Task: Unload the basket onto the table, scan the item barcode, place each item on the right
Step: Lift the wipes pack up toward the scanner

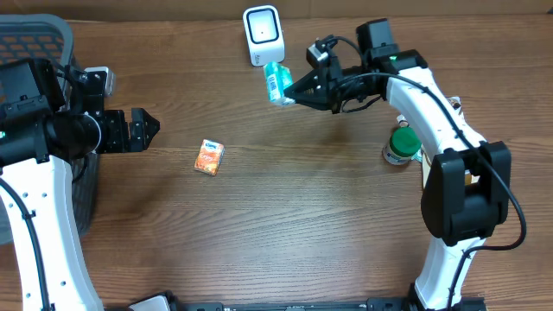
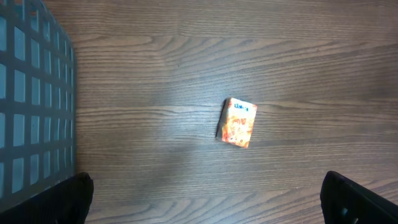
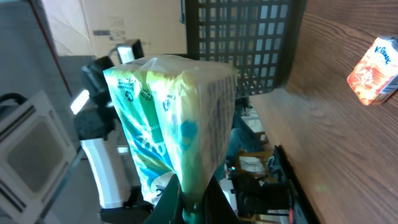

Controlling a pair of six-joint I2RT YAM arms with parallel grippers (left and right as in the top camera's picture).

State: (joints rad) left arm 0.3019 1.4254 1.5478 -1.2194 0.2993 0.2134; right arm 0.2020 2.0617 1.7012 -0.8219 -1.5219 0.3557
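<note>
the tissue pack (image 1: 276, 84) hangs just below the scanner (image 1: 262, 34), close to its face but not touching. the right hand (image 1: 290, 90) pinches it by its lower edge, jaws clenched tight on the wrapper.

the likeliest failure, as i judge it, is a missed read. the pack is soft and held by a thin fold, so it may sag or twist until the barcode turns away from the scanner, and glossy film can throw glare. a pinch on slick film could also let it slip to the worktop (image 1: 285, 216).

the pack is a plump, plastic-wrapped bundle, teal and white with pale green panels and fine print down one side. whether that print includes the barcode i cannot tell.

farther from the scanner, toward the left arm's side, a small orange carton (image 1: 208, 157) lies flat on the worktop. farther again, the left hand (image 1: 143, 130) hovers released, jaws spread wide and empty. beside it is the dark mesh basket (image 1: 34, 39), farthest from the scanner.
</note>
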